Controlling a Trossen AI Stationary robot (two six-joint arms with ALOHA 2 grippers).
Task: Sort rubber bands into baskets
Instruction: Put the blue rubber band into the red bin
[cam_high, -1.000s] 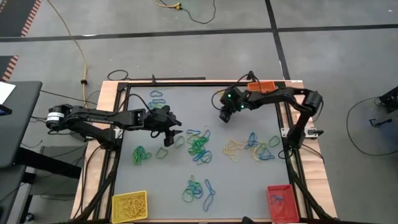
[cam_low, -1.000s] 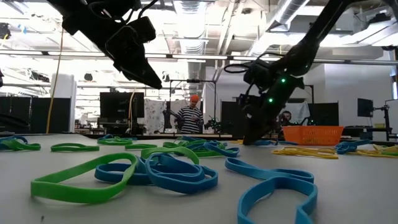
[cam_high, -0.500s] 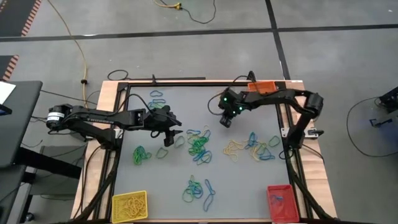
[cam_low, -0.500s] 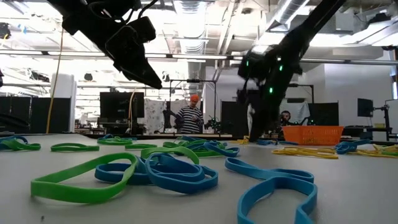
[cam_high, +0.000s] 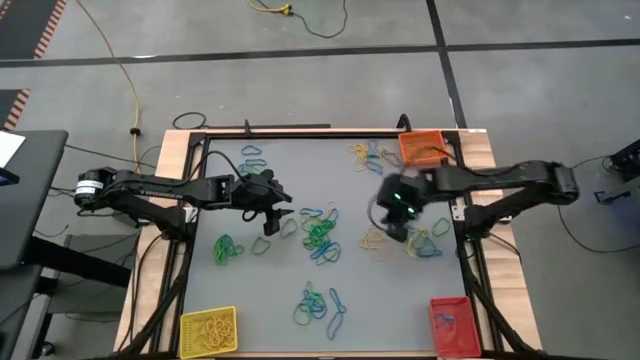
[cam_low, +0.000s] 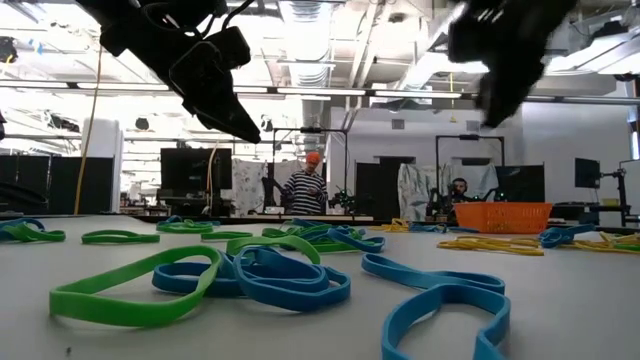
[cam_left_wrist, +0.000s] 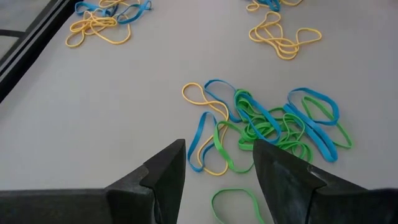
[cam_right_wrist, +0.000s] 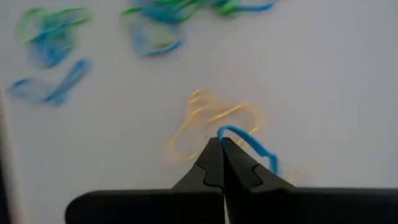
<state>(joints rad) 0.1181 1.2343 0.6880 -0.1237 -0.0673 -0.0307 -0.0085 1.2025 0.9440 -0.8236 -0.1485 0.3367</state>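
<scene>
Progress is partial. The yellow rectangular plastic basket (cam_high: 208, 331), at the table's seven o'clock corner, holds a heap of yellow bands; the red plastic basket (cam_high: 449, 327) at five o'clock holds a few; the orange plastic basket (cam_high: 421, 146) at one o'clock shows little or nothing inside.

Most of the thin rubber bands (cam_high: 320, 232), loops in yellow, green and blue, remain loose in clusters across the grey table (cam_high: 290, 180).

The right gripper (cam_right_wrist: 219, 144) is over the three o'clock cluster, jaws fully closed and pinching a blue rubber loop (cam_right_wrist: 250, 142).

The left gripper (cam_left_wrist: 217, 163) hangs left of centre, jaws apart, holding nothing.
</scene>
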